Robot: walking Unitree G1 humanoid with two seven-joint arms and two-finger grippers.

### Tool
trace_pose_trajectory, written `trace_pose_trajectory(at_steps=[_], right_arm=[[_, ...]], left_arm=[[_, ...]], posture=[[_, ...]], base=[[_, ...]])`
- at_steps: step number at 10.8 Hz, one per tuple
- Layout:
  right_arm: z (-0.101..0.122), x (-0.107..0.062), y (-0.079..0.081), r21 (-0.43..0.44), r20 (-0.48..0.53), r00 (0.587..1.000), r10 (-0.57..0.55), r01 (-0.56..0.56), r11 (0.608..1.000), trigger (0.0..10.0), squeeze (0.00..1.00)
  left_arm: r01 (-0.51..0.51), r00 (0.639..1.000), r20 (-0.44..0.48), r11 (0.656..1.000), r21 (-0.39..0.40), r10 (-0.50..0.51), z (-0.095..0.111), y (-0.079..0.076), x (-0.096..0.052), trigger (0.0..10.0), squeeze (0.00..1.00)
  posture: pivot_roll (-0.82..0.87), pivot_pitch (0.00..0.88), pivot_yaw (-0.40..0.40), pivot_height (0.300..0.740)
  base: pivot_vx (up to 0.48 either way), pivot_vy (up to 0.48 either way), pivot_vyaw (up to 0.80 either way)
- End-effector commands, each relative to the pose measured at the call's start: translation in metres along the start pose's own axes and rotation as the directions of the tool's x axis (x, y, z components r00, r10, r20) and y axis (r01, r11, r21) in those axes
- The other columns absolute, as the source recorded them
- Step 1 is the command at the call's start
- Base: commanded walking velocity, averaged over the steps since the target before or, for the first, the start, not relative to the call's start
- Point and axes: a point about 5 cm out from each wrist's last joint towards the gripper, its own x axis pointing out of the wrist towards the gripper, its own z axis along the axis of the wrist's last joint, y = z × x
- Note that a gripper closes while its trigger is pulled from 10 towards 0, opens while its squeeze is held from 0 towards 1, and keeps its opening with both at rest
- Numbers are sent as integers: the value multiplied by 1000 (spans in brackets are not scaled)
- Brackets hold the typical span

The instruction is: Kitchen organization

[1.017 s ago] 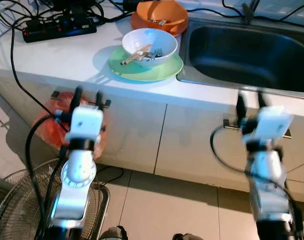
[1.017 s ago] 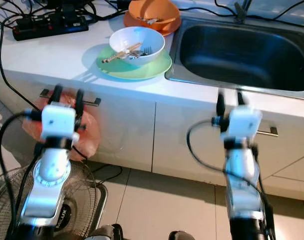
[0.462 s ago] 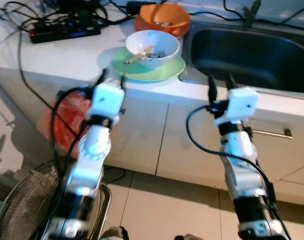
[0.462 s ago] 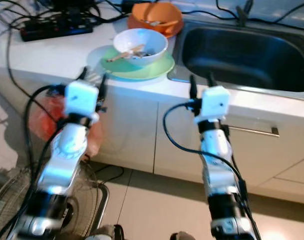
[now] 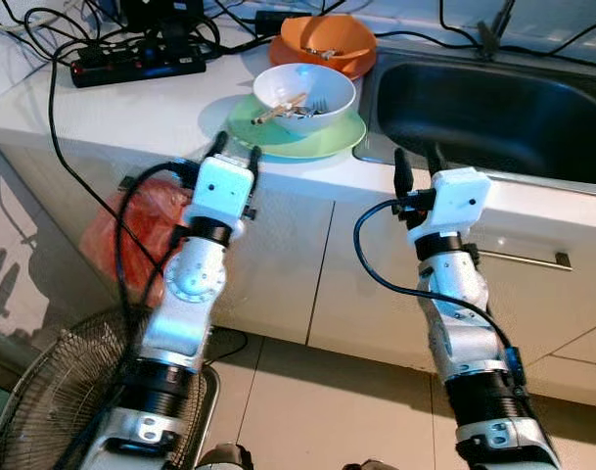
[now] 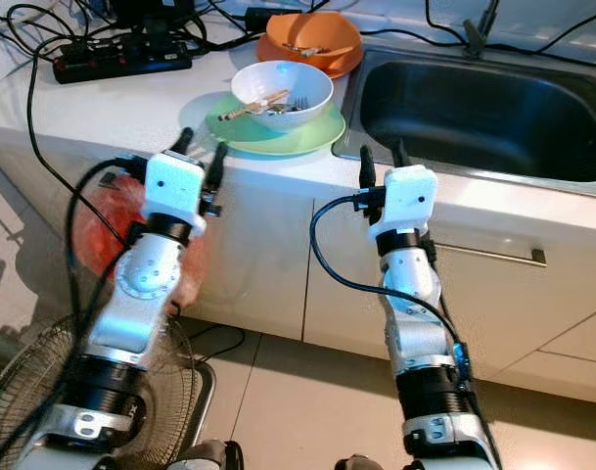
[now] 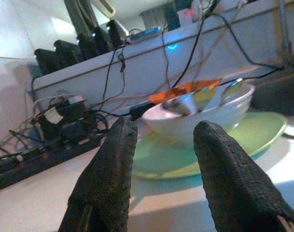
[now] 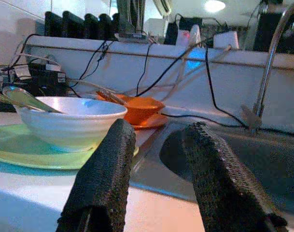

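Landmark: sink [image 5: 493, 108]. Power strip [image 5: 136, 64] sits far left of it on the counter [image 5: 112, 113]. Left gripper [image 5: 234, 157], fingers apart, at counter edge below green plate [image 5: 298, 137], which carries the white bowl [image 5: 304, 93] just left of sink. Orange bowl [image 5: 325, 41] behind. Right gripper [image 5: 417, 166], fingers apart, at sink's front-left corner.
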Motion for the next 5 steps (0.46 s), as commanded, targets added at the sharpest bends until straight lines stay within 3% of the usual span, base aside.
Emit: trace_pose_trajectory(at_steps=[1,3,5], right_arm=[[2,4,-3,14,4,1000,-21,21,1000,10000,0],[1,4,-2,17,-2,1000,-21,21,1000,10000,0],[1,4,-3,24,-5,1000,-30,30,999,10000,0]], left_arm=[[6,1000,-4,1000,2,-6,-2,-2,0,10000,0],[-6,1000,-2,1000,6,6,-1,-1,3,10000,0],[-3,1000,-7,1000,10,3,-2,-1,3,10000,0]], posture=[[18,71,-10,740],[12,80,-4,740],[12,80,-4,740]], base=[[0,0,0],[0,0,0],[457,0,-200]])
